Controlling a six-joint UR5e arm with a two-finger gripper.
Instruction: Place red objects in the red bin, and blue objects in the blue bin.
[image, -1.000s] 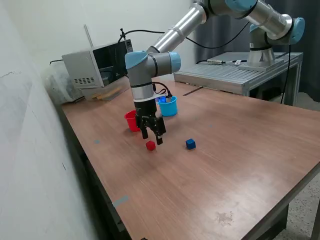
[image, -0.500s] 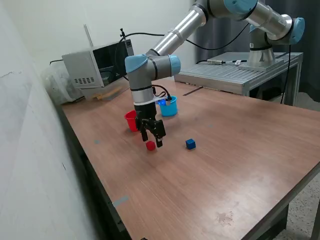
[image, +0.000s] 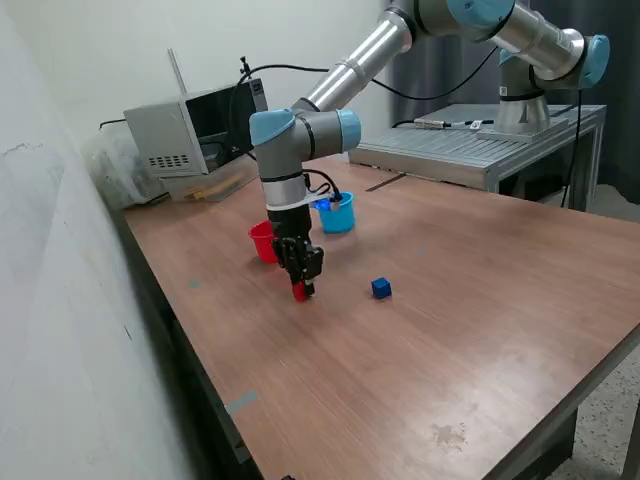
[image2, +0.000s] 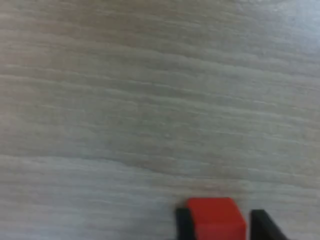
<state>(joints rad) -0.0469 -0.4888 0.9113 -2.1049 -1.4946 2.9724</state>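
Down at the wooden surface (image: 470, 300), the hand (image: 301, 290) has its two dark fingers (image2: 183, 224) set on either side of a red cube (image2: 216, 219). In the wrist view each finger looks flush against the cube, so it appears gripped, though that picture is blurred and cut off at the edge. In the exterior view the hand covers part of this cube.

One red cube and one blue cube (image: 381, 288) are visible; the blue one sits on the surface, apart from the hand toward the exterior view's right. Behind the arm, the red cup (image: 262, 241) is partly hidden by the wrist. The light blue cup (image: 338, 213) stands near it, with something blue at its rim that is hard to make out. Farther back are a grey box-shaped appliance (image: 190, 128) and a metal bench (image: 470, 140).
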